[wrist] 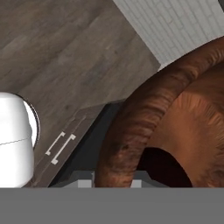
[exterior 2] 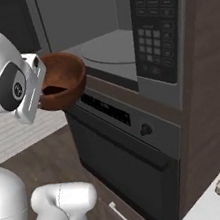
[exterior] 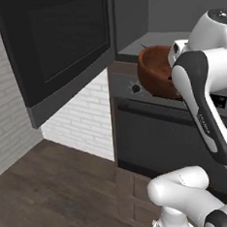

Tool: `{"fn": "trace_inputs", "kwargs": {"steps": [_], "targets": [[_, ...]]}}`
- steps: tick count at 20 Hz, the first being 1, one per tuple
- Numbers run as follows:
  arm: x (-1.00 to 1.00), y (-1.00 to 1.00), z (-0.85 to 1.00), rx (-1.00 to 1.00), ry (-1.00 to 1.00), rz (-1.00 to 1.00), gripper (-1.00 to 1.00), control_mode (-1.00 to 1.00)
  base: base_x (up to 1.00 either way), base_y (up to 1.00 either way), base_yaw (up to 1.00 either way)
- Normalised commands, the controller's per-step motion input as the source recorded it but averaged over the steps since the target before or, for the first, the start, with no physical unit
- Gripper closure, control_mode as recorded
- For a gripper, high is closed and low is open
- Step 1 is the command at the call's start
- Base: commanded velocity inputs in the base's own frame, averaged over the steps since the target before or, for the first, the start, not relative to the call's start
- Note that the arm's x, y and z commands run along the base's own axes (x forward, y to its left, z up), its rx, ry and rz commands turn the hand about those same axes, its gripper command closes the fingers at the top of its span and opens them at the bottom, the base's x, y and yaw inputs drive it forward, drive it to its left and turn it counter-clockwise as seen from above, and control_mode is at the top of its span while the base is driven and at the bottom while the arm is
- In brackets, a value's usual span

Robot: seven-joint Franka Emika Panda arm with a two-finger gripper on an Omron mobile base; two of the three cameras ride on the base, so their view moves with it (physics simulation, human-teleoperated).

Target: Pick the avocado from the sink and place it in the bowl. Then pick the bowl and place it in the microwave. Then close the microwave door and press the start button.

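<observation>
Bowl (exterior 2: 63, 85), rim clamped in the gripper (wrist: 114, 183), hangs just outside the open microwave (exterior 2: 106, 46). Judged next: carry it inward onto the turntable, then let go.

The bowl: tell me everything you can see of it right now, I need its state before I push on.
The bowl is deep, round, reddish-brown with wood-like grain, and tilted. The gripper is clamped on its rim, holding it in the air before the open microwave, above the oven front, not yet inside. A dark shape lies low inside the bowl; what it is cannot be told.
</observation>
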Motion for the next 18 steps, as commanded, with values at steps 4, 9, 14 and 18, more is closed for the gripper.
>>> {"fn": "trace_inputs", "kwargs": {"steps": [4, 9, 14, 18], "targets": [[0.0, 0.0, 0.0, 0.0, 0.0, 0.0, 1.0, 1.0, 0.16, 0.27, -0.02], [0.0, 0.0, 0.0, 0.0, 0.0, 0.0, 1.0, 1.0, 0.32, 0.28, 0.0], [0.0, 0.0, 0.0, 0.0, 0.0, 0.0, 1.0, 1.0, 0.55, 0.05, 0.0], [0.0, 0.0, 0.0, 0.0, 0.0, 0.0, 1.0, 1.0, 0.05, -0.01, 0.08]]}}
